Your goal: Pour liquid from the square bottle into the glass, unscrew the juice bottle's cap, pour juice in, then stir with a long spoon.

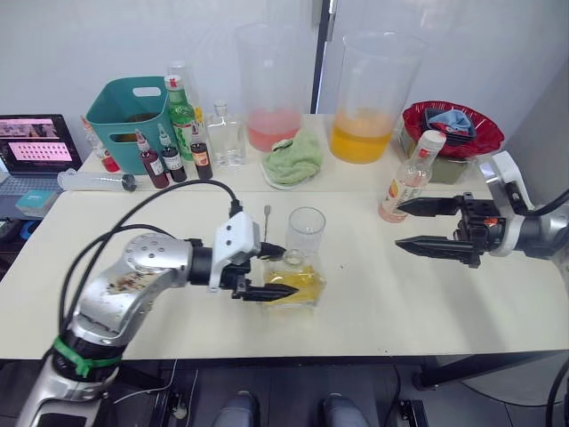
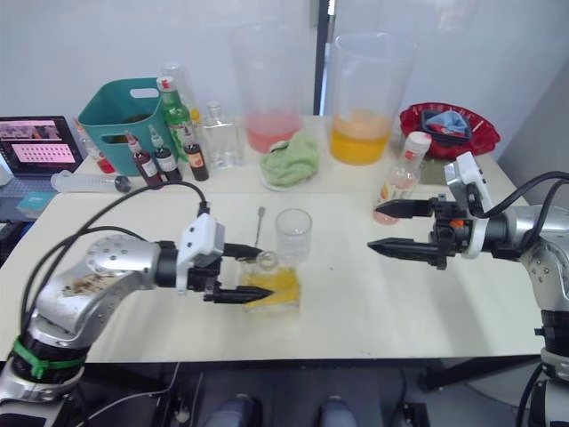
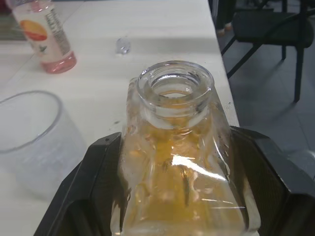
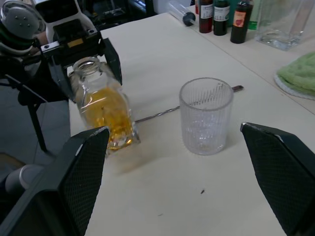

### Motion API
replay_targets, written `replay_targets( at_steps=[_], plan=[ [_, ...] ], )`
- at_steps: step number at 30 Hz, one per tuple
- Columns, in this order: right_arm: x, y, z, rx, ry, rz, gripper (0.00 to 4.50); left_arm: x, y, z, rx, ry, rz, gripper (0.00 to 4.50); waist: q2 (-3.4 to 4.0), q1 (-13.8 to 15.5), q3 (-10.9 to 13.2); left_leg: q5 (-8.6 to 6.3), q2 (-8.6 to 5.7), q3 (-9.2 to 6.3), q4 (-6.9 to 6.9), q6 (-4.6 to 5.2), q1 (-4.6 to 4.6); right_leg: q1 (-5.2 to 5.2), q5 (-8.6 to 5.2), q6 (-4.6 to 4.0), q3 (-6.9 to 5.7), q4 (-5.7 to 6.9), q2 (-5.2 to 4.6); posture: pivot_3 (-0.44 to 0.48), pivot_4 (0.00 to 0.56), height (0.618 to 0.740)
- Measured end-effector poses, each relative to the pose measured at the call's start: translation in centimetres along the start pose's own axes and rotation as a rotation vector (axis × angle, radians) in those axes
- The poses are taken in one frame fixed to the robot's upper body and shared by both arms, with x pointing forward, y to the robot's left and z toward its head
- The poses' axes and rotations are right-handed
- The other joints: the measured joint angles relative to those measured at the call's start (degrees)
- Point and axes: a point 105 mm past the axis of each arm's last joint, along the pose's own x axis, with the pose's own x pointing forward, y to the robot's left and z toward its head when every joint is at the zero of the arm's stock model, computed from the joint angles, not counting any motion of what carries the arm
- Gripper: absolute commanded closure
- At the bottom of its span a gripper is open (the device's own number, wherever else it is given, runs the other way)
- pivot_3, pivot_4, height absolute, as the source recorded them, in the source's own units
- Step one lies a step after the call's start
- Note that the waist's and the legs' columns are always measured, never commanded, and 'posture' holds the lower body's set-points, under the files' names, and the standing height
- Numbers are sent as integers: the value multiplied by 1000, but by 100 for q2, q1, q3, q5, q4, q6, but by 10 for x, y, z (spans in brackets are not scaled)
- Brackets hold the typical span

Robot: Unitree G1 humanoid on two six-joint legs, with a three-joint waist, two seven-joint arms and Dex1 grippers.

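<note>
My left gripper (image 1: 283,271) is shut on the square bottle (image 1: 300,285), one finger on each side of its body. The bottle (image 4: 101,108) is tilted low over the table, its open neck (image 3: 174,88) uppermost and yellow liquid pooled inside. Just behind it stands the glass (image 1: 306,233), upright, with no liquid showing in it (image 4: 205,115). The long spoon (image 1: 265,222) lies flat on the table to the left of the glass. At the right, the juice bottle (image 1: 409,182) stands with its white cap (image 1: 431,140) on. My right gripper (image 1: 404,224) is open just in front of it, empty.
Two large pitchers (image 1: 273,84) (image 1: 363,98) stand at the back with a green cloth (image 1: 293,158) between them. A teal basket (image 1: 133,111), a green bottle (image 1: 181,116), small dark bottles (image 1: 173,160) and a clear flask (image 1: 225,138) crowd the back left. A red bowl (image 1: 452,129) sits back right.
</note>
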Motion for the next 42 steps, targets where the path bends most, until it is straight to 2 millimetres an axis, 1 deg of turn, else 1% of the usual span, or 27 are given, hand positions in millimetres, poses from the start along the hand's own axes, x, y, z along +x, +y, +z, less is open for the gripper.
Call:
replay_targets(
  at_steps=[4,8,11,13,15,16,17,20,22,24,25,27,29,30,31,34,35,36,39,42],
  plan=[
    [6,2,4,-11,-5,43,0,-24,15,1,13,44,115,1733,0,29,3,0,-1,-2,0,0,-2,1,0,0,-4,-3,-2,0,150,740],
    [10,0,2,-2,-2,70,0,-40,34,-1,-6,59,226,1733,-1,31,3,0,-1,-1,0,0,-2,1,0,0,-5,-5,-1,0,150,740],
    [11,-7,-3,2,6,66,0,-51,58,-3,-6,82,343,1733,-3,28,6,0,-1,0,0,-1,-6,-4,0,0,-5,-4,1,0,150,740],
    [12,-10,-2,-15,6,65,0,-55,78,2,38,81,454,1733,-3,41,7,0,-3,0,0,-1,-8,-6,0,0,-5,-3,-2,0,150,740],
    [12,-11,-3,-36,16,66,0,-56,92,8,82,73,531,1733,-4,43,7,0,-3,0,0,-1,-11,-7,0,0,-5,-4,-2,0,150,740],
    [11,-12,-4,-35,19,66,0,-55,94,9,95,66,543,1733,-4,45,7,-1,-6,0,0,0,-11,-7,0,0,-5,-3,-5,0,150,740],
    [10,-14,-7,-35,25,63,0,-49,97,10,112,50,557,1733,-4,56,7,-2,-7,0,0,2,-14,-8,0,0,-5,-2,-6,0,150,740],
    [9,-15,-10,-32,38,64,0,-24,99,6,143,31,549,1733,-5,77,7,-2,-7,1,0,2,-26,-16,1,1,-4,9,-6,0,150,740],
    [7,-15,-11,-29,44,60,0,-13,101,5,140,28,544,1733,-6,78,8,-2,-7,2,0,2,-28,-22,1,1,-4,12,-6,0,150,740],
    [7,-14,-11,-28,46,56,0,-2,110,9,176,28,571,1733,-9,90,10,-1,-8,1,0,0,-28,-23,1,1,-5,8,-5,0,150,740],
    [6,-13,-13,-22,52,55,0,3,115,13,230,42,589,1733,-10,94,10,-1,-8,1,0,0,-28,-23,1,1,-4,8,-5,0,150,740],
    [3,-9,-16,-14,66,52,0,3,124,20,320,61,632,1733,-9,88,10,-1,-9,3,0,0,-26,-24,1,1,-2,10,-6,0,150,740],
    [1,-10,-17,-5,68,39,0,4,128,21,348,68,649,1733,-9,79,10,-1,-9,4,0,0,-26,-25,1,1,0,12,-6,0,150,740],
    [-2,-11,-15,-4,63,25,0,6,130,21,373,83,662,1733,-9,68,10,-1,-8,4,0,0,-26,-27,1,1,0,11,-5,0,150,740],
    [-4,-10,-13,-6,66,18,0,14,132,20,409,98,656,1733,-9,73,10,-1,-9,4,0,0,-26,-27,1,1,-2,10,-5,0,150,740],
    [-4,-8,-11,-11,65,21,0,26,133,17,479,113,650,1733,-10,81,10,-1,-11,4,0,0,-28,-27,1,1,-1,11,-7,0,150,740],
    [-5,-7,-12,-3,72,16,0,30,134,17,543,125,661,1733,-10,86,10,-1,-10,4,0,0,-29,-27,1,1,-1,10,-7,0,150,740],
    [-5,-7,-12,-1,73,13,0,31,135,18,561,128,666,1733,-10,89,10,-1,-11,4,0,0,-30,-27,1,1,-1,10,-7,0,150,740],
    [-5,-5,-11,0,71,-4,0,34,137,22,701,134,691,1733,-10,110,10,-1,-11,4,0,0,-29,-28,1,1,-1,11,-8,0,150,740],
    [-4,-6,-15,5,71,-29,0,43,132,26,794,113,688,1733,-10,128,10,-1,-12,6,0,0,-29,-28,1,1,0,12,-9,0,150,740]
  ],
)
